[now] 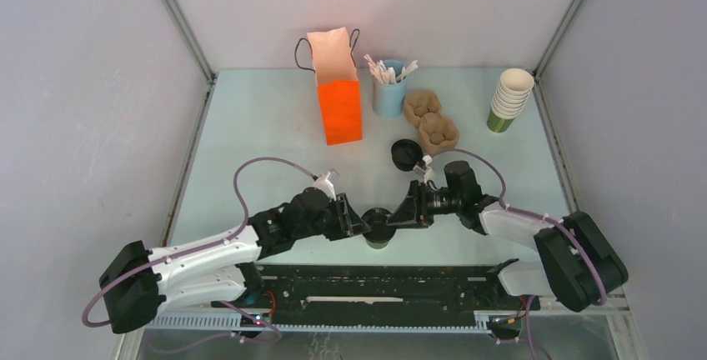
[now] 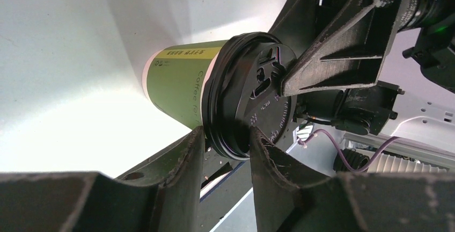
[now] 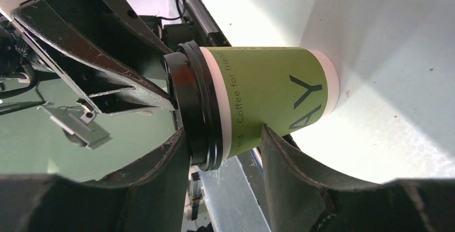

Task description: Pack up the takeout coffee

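Note:
The takeout coffee [image 1: 379,228], a green paper cup with a black lid, stands on the table near the front edge between both grippers. My left gripper [image 1: 364,225] comes from the left and is shut on the lid's rim; in the left wrist view [image 2: 225,135] one finger sits under the rim and the other on the lid top [image 2: 257,89]. My right gripper [image 1: 407,214] comes from the right. In the right wrist view [image 3: 221,132] its jaws stand half open, one finger at the side of the lid's rim, the other beside the cup wall [image 3: 268,89].
A brown pulp carrier [image 1: 431,120] lies at the back right of centre. A loose black lid sits in front of it. An orange paper bag [image 1: 340,97], a blue cup of sachets [image 1: 388,89] and a stack of lidless cups [image 1: 508,100] stand at the back.

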Controlling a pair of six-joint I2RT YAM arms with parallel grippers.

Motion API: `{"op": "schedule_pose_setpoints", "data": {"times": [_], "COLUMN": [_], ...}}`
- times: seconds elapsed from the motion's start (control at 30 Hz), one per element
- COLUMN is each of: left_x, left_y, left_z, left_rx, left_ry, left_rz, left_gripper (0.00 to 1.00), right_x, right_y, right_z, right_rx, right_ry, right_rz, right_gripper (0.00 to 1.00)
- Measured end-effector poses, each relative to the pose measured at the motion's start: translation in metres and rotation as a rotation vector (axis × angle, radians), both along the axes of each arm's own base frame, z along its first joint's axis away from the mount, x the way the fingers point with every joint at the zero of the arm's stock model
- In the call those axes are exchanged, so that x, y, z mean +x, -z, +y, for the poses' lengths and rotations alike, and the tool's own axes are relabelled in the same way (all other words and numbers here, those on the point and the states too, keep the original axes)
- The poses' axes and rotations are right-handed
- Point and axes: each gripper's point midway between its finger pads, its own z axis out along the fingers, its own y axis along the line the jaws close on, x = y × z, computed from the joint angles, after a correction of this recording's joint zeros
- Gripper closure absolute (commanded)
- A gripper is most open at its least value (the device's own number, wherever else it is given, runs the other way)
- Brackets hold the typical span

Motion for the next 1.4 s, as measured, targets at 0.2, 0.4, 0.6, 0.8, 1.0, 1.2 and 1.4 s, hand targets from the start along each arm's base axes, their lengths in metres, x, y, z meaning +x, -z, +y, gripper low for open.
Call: {"op": "schedule_pose_setpoints", "data": {"times": [0.2,0.4,0.6,0.8,1.0,1.2,1.4], "left_x": [0.001,0.001,0.002,0.002,0.003,0.014,0.014], "left_y": [-0.001,-0.001,0.0,0.001,-0.001,-0.045,-0.095], "left_z": [0.002,0.003,0.004,0.004,0.012,0.021,0.081], "left_rx": [0.004,0.007,0.004,0.015,0.09,0.104,0.061], "left_ry": [-0.008,-0.013,-0.018,-0.009,0.012,-0.006,-0.16], "left_rz": [-0.005,-0.008,-0.014,-0.028,-0.052,-0.165,-0.34], "left_gripper": [0.6,0.6,0.59,0.45,0.19,0.02,0.0], "right_x": [-0.001,0.004,0.001,0.001,0.011,0.02,-0.003], "right_y": [-0.014,-0.011,0.007,-0.003,-0.027,-0.066,-0.088], "right_z": [-0.002,0.007,0.008,0.003,-0.001,0.003,0.019], "right_rx": [-0.042,-0.069,-0.064,-0.092,-0.159,-0.294,-0.53], "right_ry": [0.053,0.043,0.025,0.052,0.06,0.055,-0.01], "right_rz": [-0.037,-0.036,-0.001,-0.039,-0.099,-0.271,-0.464], "right_gripper": [0.26,0.34,0.37,0.19,0.01,0.0,0.0]}}
